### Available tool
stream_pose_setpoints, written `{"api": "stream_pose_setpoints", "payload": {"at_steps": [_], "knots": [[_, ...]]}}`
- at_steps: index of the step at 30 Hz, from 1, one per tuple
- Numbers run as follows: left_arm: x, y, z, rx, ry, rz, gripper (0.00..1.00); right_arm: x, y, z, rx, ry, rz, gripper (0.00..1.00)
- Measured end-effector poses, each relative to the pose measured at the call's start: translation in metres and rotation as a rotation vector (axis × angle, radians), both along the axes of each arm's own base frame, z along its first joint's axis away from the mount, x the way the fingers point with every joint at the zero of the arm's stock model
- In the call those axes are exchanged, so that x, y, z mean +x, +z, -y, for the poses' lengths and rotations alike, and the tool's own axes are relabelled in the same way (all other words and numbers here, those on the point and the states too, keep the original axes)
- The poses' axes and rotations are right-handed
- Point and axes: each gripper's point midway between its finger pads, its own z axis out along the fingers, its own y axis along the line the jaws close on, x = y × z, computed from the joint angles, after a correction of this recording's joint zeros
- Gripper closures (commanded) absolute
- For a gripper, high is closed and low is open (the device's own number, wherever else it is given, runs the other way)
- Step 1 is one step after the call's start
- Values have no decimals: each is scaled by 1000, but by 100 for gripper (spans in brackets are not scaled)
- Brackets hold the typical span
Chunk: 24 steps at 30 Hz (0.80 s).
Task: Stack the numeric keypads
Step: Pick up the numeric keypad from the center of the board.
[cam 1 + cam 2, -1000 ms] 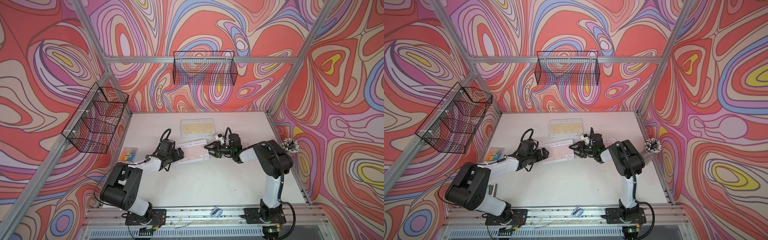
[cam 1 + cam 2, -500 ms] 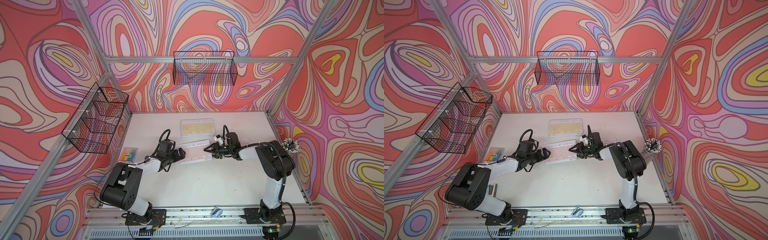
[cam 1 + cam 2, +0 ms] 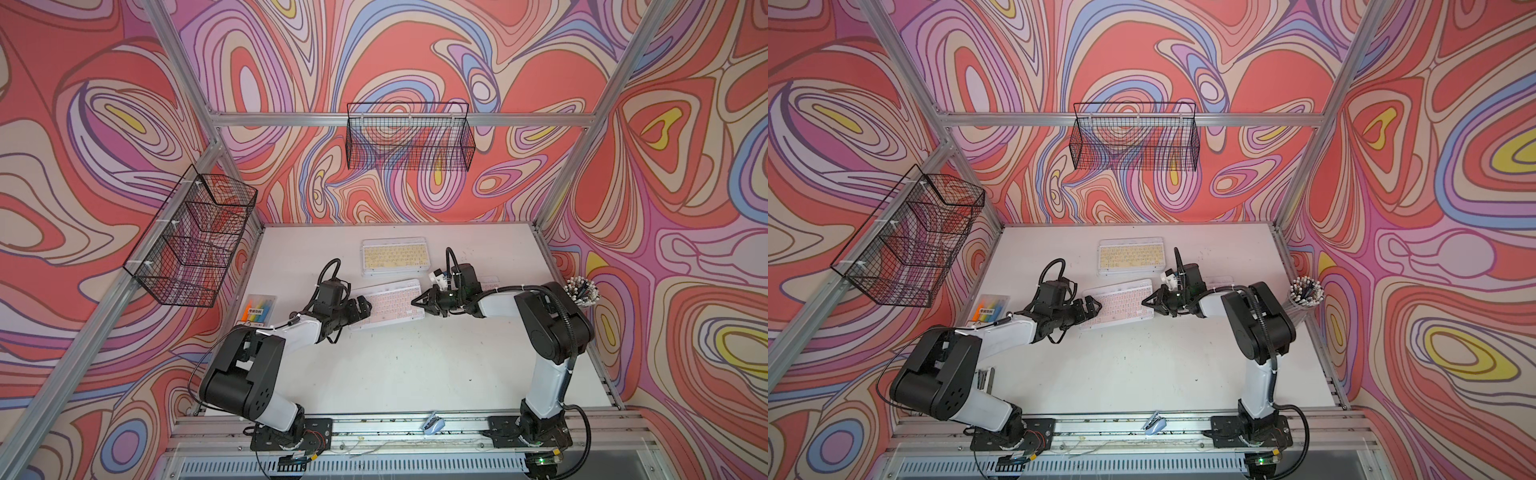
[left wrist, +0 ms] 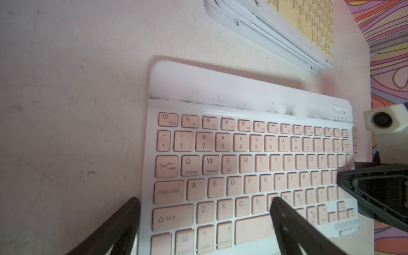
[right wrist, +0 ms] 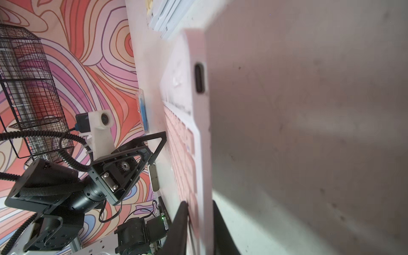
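While left end effector (image 3: pixel 365 306) gapes, right end effector (image 3: pixel 415 302) pinches pink keypad (image 3: pixel 388 304) edge.

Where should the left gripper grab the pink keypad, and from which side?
Probably the free short end of the pink keypad, by Caps Lock, approached from the robot's left, left gripper closing above and below. It's a thin slab, and the right gripper pinches the opposite short end.

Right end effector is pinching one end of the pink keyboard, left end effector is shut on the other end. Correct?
No. The left end effector is open, not shut: the left wrist view shows its fingers spread wide at that end of the pink keyboard. The right end effector does pinch the opposite end.
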Motion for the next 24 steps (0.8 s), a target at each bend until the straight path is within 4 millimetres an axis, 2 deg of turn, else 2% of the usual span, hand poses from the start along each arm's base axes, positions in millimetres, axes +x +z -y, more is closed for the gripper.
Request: {"api": "stream_pose_setpoints", "payload": {"at_steps": [2, 6, 11, 19, 24], "knots": [[0, 0, 0, -2, 0, -1, 5, 1, 2, -1, 12, 3, 8, 100], [1, 0, -2, -4, 4, -1, 5, 6, 10, -5, 48, 12, 35, 100], [1, 1, -3, -23, 10, 0, 5, 7, 10, -6, 54, 17, 47, 100], [-4, 4, -7, -112, 31, -2, 4, 7, 12, -6, 51, 33, 75, 100], [-7, 8, -10, -195, 53, -28, 3, 7, 22, -10, 70, 54, 92, 100]]}}
